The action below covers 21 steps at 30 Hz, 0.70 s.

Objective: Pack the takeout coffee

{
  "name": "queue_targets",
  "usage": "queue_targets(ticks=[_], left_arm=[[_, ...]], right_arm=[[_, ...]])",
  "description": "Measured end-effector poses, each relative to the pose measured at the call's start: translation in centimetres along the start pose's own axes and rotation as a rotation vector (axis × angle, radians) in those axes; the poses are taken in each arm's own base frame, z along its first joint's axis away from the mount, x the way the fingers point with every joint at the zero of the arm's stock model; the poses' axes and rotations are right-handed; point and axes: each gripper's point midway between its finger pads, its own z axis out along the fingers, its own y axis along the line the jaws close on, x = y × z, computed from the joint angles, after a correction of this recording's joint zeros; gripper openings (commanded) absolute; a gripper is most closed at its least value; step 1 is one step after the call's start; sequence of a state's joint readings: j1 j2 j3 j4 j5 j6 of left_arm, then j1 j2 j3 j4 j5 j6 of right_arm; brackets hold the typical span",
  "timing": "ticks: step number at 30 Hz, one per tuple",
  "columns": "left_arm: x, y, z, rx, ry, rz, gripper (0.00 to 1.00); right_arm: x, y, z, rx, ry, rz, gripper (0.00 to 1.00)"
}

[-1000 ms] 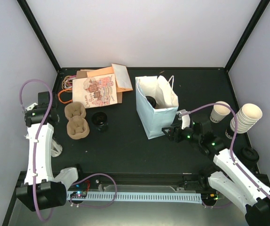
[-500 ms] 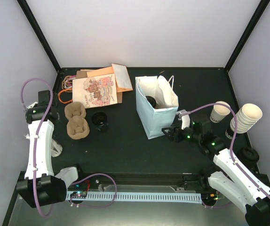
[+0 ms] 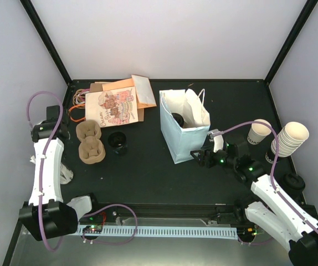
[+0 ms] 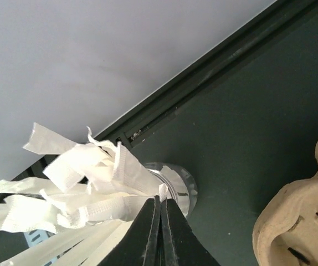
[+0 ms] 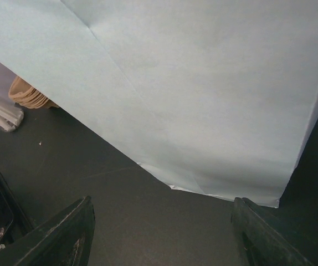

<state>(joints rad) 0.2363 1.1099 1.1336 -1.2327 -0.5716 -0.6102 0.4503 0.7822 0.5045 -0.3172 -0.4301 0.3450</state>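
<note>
One small black cup stands well left of the upright pale blue paper bag (image 3: 178, 145). Your right gripper (image 5: 162, 202) sits just beside the bag's near wall, jaws wide apart and empty. Your left gripper (image 4: 160, 204), far left of the bag, has jaws pressed together right at a bunch of white paper napkins (image 4: 87, 177)

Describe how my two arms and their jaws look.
The left arm and right arm match: white links, black joints, a looping lilac cable along each. Small green lights show on the right arm's black wrist. The jaws are black.
</note>
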Motion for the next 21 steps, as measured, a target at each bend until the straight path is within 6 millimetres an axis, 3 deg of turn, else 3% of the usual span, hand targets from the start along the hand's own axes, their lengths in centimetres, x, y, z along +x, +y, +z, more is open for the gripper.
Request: queue_targets(ticks=[12, 18, 21], left_arm=[[-2.5, 1.4, -4.7, 0.08, -0.069, -0.065, 0.01], [-4.4, 2.7, -9.3, 0.19, -0.149, -0.115, 0.02], [-5.6, 3.5, -12.6, 0.277, -0.211, -0.15, 0.02]], right_arm=[[0.2, -0.1, 0.2, 0.002, 0.011, 0.005, 0.7], [0.2, -0.1, 0.2, 0.001, 0.011, 0.005, 0.7], [0.2, -0.1, 0.2, 0.0, 0.011, 0.005, 0.7]])
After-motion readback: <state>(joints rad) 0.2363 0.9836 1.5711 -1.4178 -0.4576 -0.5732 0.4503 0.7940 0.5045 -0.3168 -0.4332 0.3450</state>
